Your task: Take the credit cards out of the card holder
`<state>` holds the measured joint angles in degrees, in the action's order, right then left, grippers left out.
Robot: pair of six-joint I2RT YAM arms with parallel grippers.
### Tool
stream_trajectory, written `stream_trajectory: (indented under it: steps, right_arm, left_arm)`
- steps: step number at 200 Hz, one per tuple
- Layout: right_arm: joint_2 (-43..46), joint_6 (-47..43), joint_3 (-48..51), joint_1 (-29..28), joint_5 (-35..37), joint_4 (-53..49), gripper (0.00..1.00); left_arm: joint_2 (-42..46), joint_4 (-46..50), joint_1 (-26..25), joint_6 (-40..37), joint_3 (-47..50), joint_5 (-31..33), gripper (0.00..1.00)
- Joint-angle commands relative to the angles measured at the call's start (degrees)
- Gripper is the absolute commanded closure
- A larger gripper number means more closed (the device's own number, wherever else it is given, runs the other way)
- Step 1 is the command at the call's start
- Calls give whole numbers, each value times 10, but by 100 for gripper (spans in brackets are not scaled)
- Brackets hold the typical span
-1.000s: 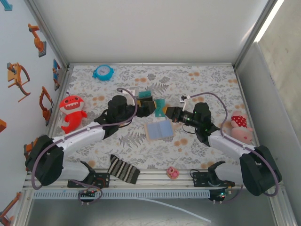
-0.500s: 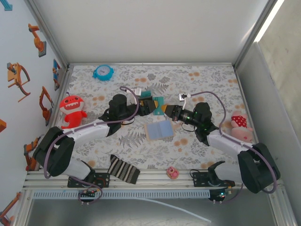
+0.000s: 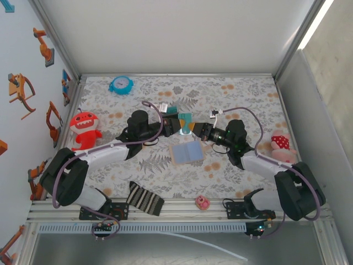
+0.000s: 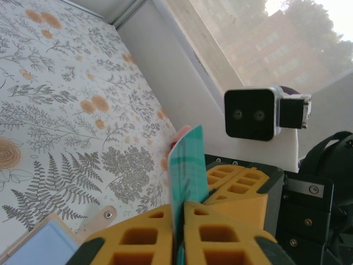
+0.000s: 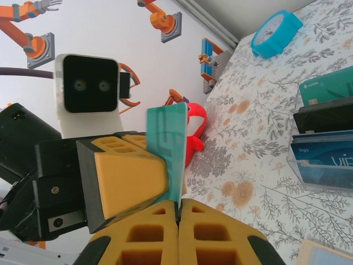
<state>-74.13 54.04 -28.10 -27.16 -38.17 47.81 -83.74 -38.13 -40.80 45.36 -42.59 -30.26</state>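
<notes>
Left wrist: thin flat teal card (image 4: 188, 171)

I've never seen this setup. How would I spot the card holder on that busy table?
On the flowered table, find the middle, where the left hand and right hand both pinch a teal card. Just below them, nearer the arm bases, lies the card holder, open and flat. It alone is a pale blue square with a tan rim.
</notes>
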Motion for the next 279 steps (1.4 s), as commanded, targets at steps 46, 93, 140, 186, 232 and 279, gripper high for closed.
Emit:
stream_trajectory:
  steps: [46, 93, 140, 186, 232, 279]
  right_arm:
    - [-5, -2, -1, 0, -7, 36, 70]
    - [-6, -1, 4, 5, -8, 28, 56]
    - [7, -26, 2, 8, 7, -22, 53]
    - [78, -130, -42, 7, 77, -265, 51]
    - [147, -222, -97, 7, 203, -512, 49]
    - [151, -258, -138, 7, 279, -635, 31]
  left_arm:
    - [64, 173, -1, -120, -37, 29, 100]
    - [113, 287, 4, -213, -54, 76, 100]
    - [141, 397, 8, -292, -87, 136, 100]
    - [143, 509, 20, -375, -128, 186, 100]
    - [117, 587, 43, -461, -180, 201, 100]
    - [63, 616, 56, -551, -242, 217, 100]
